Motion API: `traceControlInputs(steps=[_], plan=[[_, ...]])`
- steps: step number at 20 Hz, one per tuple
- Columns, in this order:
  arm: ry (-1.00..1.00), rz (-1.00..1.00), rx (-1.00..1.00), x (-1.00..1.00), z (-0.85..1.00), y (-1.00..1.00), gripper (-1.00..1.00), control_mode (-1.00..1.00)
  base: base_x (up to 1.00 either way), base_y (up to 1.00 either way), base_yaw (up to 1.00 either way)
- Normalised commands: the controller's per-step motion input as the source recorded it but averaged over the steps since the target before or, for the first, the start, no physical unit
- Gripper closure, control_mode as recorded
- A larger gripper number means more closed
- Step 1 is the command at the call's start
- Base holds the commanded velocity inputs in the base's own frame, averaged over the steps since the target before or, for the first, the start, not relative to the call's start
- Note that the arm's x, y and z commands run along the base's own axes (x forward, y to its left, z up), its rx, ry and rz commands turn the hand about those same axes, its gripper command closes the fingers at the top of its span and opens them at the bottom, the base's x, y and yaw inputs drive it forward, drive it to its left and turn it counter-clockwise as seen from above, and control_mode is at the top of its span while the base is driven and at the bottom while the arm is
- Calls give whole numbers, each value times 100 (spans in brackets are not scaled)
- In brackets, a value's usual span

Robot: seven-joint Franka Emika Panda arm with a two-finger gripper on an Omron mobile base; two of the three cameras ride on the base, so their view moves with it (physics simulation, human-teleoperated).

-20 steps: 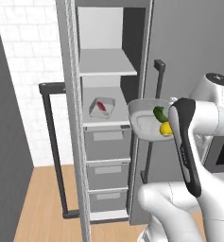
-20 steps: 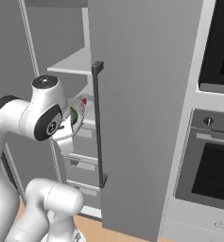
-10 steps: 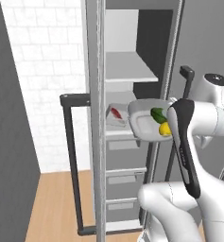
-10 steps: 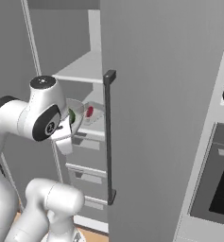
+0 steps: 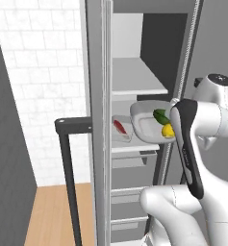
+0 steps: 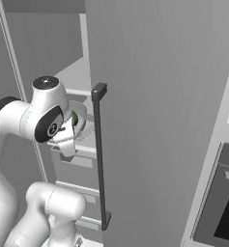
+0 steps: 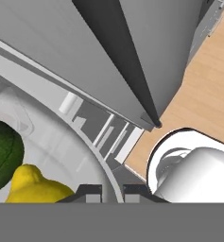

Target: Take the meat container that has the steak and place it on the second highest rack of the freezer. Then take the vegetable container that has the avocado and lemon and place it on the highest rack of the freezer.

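The freezer (image 5: 98,72) stands open in front of me. My gripper (image 7: 112,191) is shut on the rim of the white vegetable container (image 5: 145,124), held level in front of the shelves. In it lie the dark green avocado (image 5: 159,115) and the yellow lemon (image 5: 168,129); the hand view shows the avocado (image 7: 2,151) and lemon (image 7: 34,187) close by. The meat container with the red steak (image 5: 120,129) rests on the second highest rack (image 5: 127,150). Above it is the bare highest rack (image 5: 137,89). My own arm hides the fingers in the left base view.
The freezer's open door with its dark bar handle (image 5: 68,178) stands to the left, over wood floor (image 5: 48,216). A closed grey door with a long dark handle (image 6: 100,154) is on the right, dark wall ovens (image 6: 227,202) beyond it. Drawers (image 5: 130,206) sit under the shelves.
Both base views have shifted: the base has driven, and the freezer now looks nearer. The arm's pose is the same, with the vegetable container still in the gripper.
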Motion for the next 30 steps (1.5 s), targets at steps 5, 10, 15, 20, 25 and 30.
traceControlInputs(steps=[5,10,15,20,25,30], plan=[[0,0,0,0,0,0,100,100,0,5,-1],[-12,-6,0,0,48,0,100,-100,0,0,0],[-16,-16,1,3,76,0,100,-100,0,0,0],[-18,-21,3,41,57,5,100,-100,0,0,0],[-25,-4,9,8,55,27,100,-100,0,0,0],[-16,0,20,38,7,2,100,-100,0,0,0]])
